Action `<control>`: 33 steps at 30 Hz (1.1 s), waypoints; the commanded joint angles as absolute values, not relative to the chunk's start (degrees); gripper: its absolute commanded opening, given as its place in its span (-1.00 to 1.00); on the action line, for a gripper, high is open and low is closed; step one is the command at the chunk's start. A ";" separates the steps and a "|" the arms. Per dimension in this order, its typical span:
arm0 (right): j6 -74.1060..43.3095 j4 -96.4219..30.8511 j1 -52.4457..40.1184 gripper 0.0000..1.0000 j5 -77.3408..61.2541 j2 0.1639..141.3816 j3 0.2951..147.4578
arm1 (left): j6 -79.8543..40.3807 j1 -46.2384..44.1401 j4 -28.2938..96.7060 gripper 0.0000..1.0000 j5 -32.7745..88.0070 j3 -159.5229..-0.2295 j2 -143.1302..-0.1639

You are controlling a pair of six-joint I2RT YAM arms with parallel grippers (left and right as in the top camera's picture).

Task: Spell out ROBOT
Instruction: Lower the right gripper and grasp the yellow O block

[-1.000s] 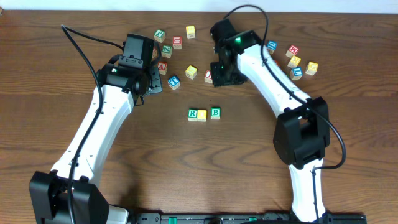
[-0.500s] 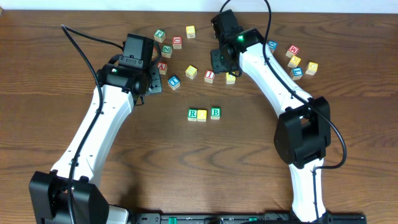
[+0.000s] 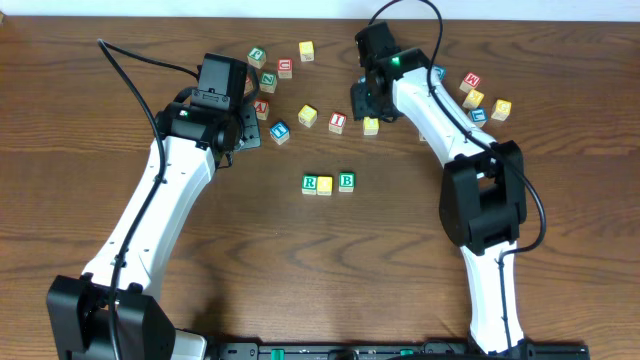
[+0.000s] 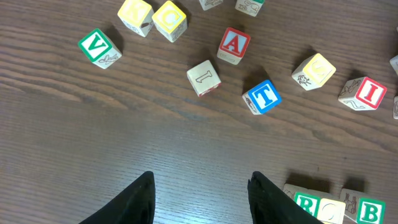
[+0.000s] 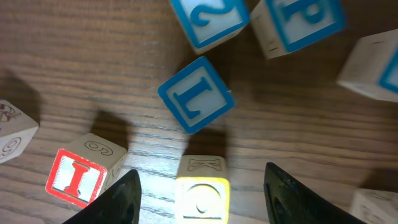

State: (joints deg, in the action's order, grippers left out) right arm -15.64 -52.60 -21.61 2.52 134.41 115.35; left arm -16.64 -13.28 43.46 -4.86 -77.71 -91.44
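Note:
A green R cube (image 3: pixel 309 183), a yellow cube (image 3: pixel 324 185) and a green B cube (image 3: pixel 346 181) stand in a row at mid-table. The same R (image 4: pixel 306 205) and B (image 4: pixel 370 211) show in the left wrist view. The blue T cube (image 3: pixel 279 131) (image 4: pixel 262 96) lies up-left of the row. A second yellow cube (image 3: pixel 371 125) (image 5: pixel 202 193) with a round letter sits beside the red I cube (image 3: pixel 338 122). My right gripper (image 3: pixel 368 105) (image 5: pixel 201 171) is open, its fingers wide of that yellow cube on both sides. My left gripper (image 3: pixel 243 128) (image 4: pixel 201 177) is open over bare wood.
Loose cubes lie near the table's far edge: a third yellow cube (image 3: pixel 308 116), red A (image 4: pixel 234 44), green V (image 4: pixel 99 47), blue L (image 5: pixel 196 94). A cluster of cubes (image 3: pixel 475 98) lies right of my right arm.
My right arm has moved forward, a little to the right and down, while its jaws widened. The yellow cube beside the red I, covered a second ago, now shows. The left arm has not moved.

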 commanded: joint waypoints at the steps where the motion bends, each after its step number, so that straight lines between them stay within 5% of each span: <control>1: -14.70 -52.53 -21.65 0.15 0.86 136.05 115.37 | -16.14 -13.15 43.42 -0.05 -5.63 -77.78 -90.65; 21: -17.12 -48.82 -21.63 -0.21 0.95 136.09 109.91 | -16.12 -13.15 43.29 -0.05 -5.63 -77.78 -90.65; 33: -17.32 -51.48 -21.63 -0.61 0.91 134.82 110.08 | -16.12 -13.15 43.18 -0.04 -5.65 -77.78 -90.65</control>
